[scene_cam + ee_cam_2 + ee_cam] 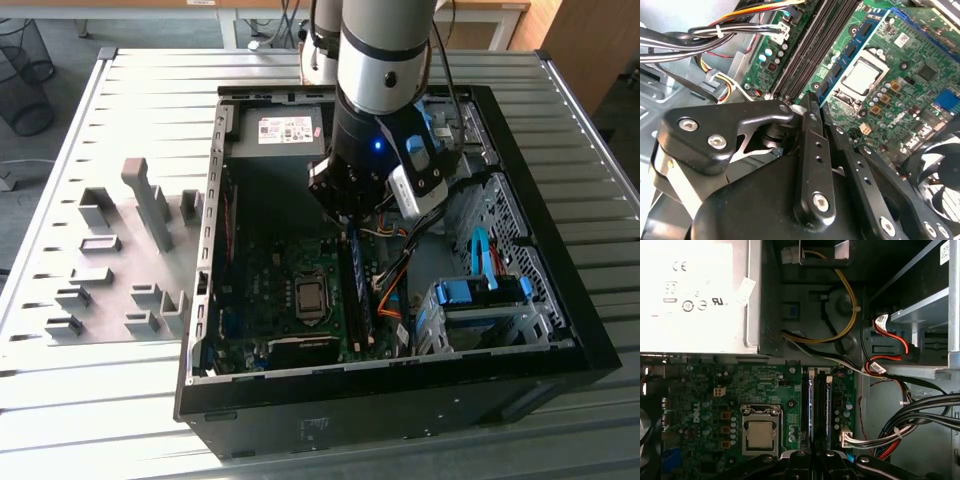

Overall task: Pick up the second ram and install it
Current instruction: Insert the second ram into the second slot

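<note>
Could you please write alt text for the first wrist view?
Gripper poised over the RAM slots of a green motherboard, beside the CPU socket. A silver power supply sits above, with cable bundles nearby.

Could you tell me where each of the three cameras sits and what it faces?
Exterior view: off the arm, above the table, looking down into the open PC case; the arm shows.
First wrist view: on the arm, facing down at the motherboard and power supply; the hand shows.
Second wrist view: on the arm, tilted across the board; the hand's links show.
All share the CPU socket and RAM slots.
</note>
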### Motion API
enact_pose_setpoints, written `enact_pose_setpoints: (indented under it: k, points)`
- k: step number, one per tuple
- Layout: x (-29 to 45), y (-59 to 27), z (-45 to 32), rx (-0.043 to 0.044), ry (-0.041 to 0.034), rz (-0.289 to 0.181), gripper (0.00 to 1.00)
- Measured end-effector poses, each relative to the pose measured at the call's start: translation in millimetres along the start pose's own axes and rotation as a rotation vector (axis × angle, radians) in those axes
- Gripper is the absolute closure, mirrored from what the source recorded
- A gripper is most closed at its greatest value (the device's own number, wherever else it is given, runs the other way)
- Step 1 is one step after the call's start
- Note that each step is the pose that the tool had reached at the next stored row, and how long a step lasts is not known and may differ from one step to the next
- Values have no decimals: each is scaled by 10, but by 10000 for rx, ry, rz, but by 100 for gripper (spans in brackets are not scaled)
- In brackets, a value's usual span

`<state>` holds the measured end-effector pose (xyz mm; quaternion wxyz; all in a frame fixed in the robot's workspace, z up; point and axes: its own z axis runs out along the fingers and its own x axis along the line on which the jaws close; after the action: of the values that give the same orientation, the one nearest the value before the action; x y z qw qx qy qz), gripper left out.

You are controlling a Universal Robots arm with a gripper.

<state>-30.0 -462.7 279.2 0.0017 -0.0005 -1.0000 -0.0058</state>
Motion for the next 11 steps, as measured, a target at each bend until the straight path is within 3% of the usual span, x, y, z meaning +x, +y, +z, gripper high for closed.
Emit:
enact_pose_setpoints:
  k: [7,11]
  points:
    - [-8,-3,127,-12,4,0,86]
    - [-9,-68,184,-64,12,-4,86]
